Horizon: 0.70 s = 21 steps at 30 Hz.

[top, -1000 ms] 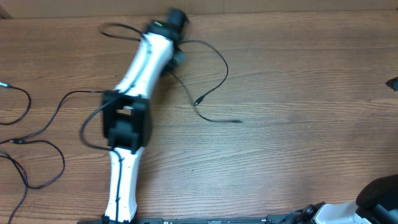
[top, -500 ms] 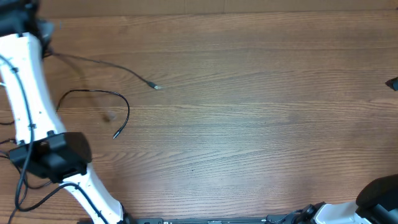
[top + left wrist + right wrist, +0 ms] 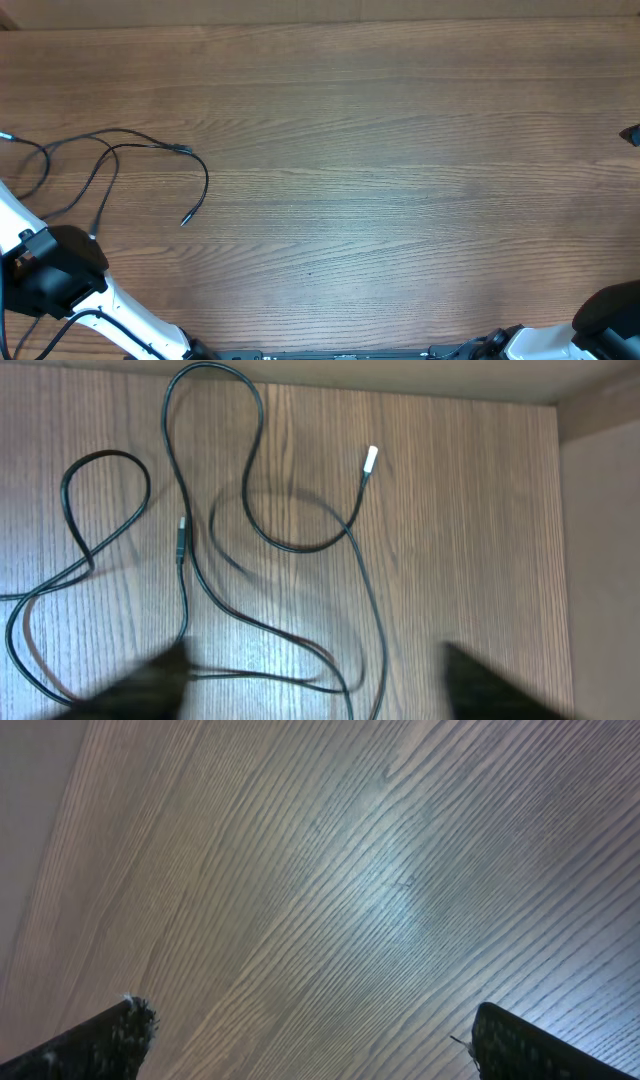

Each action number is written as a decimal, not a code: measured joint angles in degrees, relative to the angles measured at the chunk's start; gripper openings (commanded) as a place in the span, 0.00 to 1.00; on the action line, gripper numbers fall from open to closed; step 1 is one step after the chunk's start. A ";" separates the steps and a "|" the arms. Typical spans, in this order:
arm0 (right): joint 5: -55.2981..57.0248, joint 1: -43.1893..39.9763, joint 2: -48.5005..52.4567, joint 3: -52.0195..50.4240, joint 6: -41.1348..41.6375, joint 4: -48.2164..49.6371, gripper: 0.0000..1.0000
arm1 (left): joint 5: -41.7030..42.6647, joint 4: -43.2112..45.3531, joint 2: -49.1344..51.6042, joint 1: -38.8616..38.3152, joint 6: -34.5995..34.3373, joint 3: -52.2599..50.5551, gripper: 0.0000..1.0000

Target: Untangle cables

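Overhead view: A brown wood-grain bench (image 3: 400,200) fills the frame. The thin black cables (image 3: 206,185) are in loose loops at its left side, running off the left edge. One dark plug end (image 3: 183,219) rests on bare wood apart from the loops, and a second plug end (image 3: 185,150) shows at the top of the same curve. The white-and-black left arm (image 3: 55,275) enters at the lower left corner, just below the loops; its fingers are outside this frame. A dark part of the right arm (image 3: 610,312) shows at the lower right corner, well apart from the cables.

Left wrist view: One blurred cable is still dropping onto the others, which lie flat on the bench in open curves that cross one another in places. A silver-white tip (image 3: 371,457) lies near the upper middle, and a small slim plug (image 3: 181,540) lies further left. The left fingers (image 3: 150,680) are blurred, stand wide apart and clamp nothing; strands pass on the bench between them.

Right wrist view: The right fingers (image 3: 110,1038) stand fully apart over bare wood, with nothing held.
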 measured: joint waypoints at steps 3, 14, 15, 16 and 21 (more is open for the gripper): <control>0.00 0.00 0.00 0.00 0.02 -0.15 1.00 | 1.38 0.04 0.00 -0.13 2.05 0.00 1.00; -12.26 3.15 0.00 0.00 -14.82 -3.21 1.00 | 21.20 -9.94 0.00 -5.46 31.15 0.00 0.94; -13.33 5.60 0.00 0.00 -16.55 -3.34 1.00 | 21.49 -10.86 0.00 -6.84 33.20 0.00 0.90; -13.99 7.85 0.00 0.00 -17.66 -3.32 1.00 | 21.92 -12.00 0.00 -9.81 36.74 0.00 0.89; -9.03 25.42 0.00 0.00 -19.50 -2.80 1.00 | 22.18 -13.73 0.00 -21.62 43.93 0.00 0.97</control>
